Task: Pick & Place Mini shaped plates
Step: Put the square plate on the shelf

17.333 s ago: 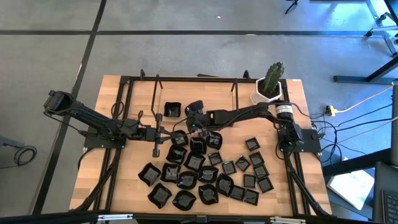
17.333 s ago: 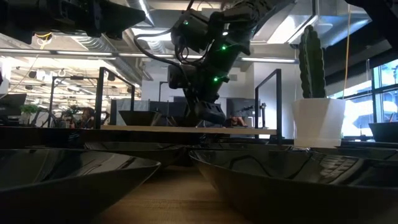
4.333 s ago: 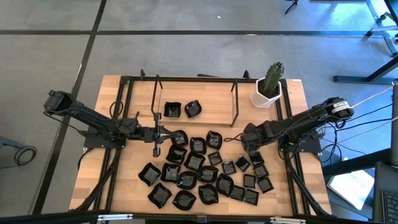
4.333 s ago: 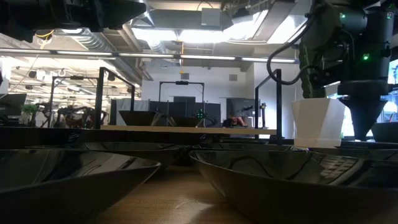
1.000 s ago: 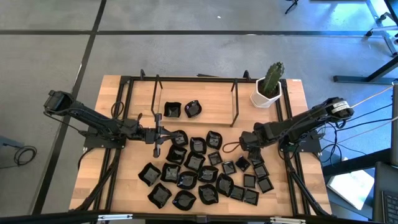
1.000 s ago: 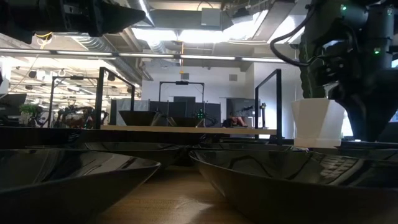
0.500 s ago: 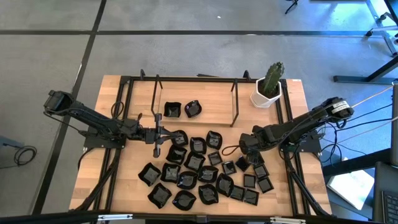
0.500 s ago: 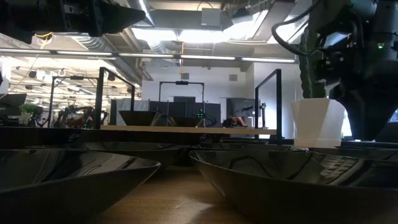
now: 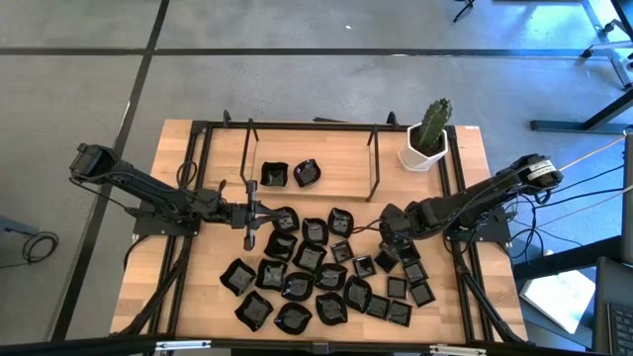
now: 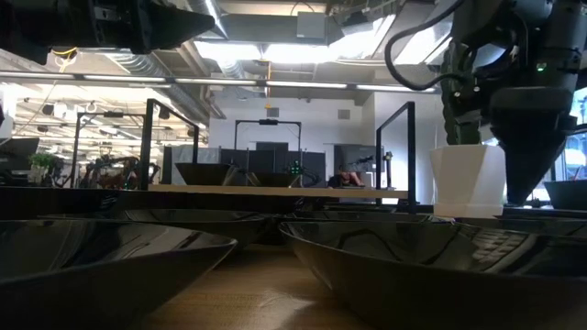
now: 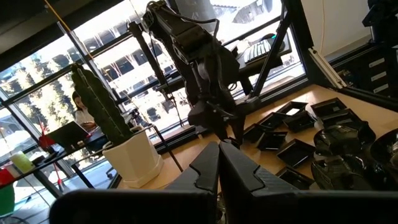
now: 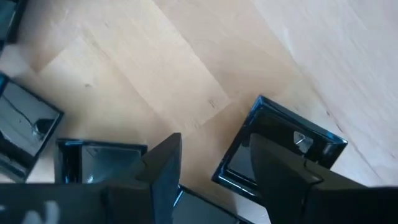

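Many mini shaped plates [image 9: 315, 269], glossy black, lie in a cluster on the wooden table; the square ones [image 9: 398, 265] are toward the right. Two more [image 9: 290, 174] sit at the far side inside the black frame. My right gripper [image 9: 385, 229] points steeply down over the square plates, open. In its wrist view its fingers [image 12: 163, 163] stand apart above bare wood, one in front of a square plate [image 12: 277, 146], the other in front of another [image 12: 93, 163]; I see no touch. My left gripper [image 9: 263, 213] waits shut and level at the cluster's left far edge.
A white pot with a green cactus [image 9: 427, 138] stands at the far right corner. A black metal frame [image 9: 376, 163] with upright posts rings the far half of the table. Cables [image 9: 368, 235] trail near my right gripper. Large dark plates [image 10: 431, 266] fill the low view's foreground.
My right gripper has rolled about the line it points along and its tip has moved well toward the table's right and near side, now open above the square plates. No plate has moved.
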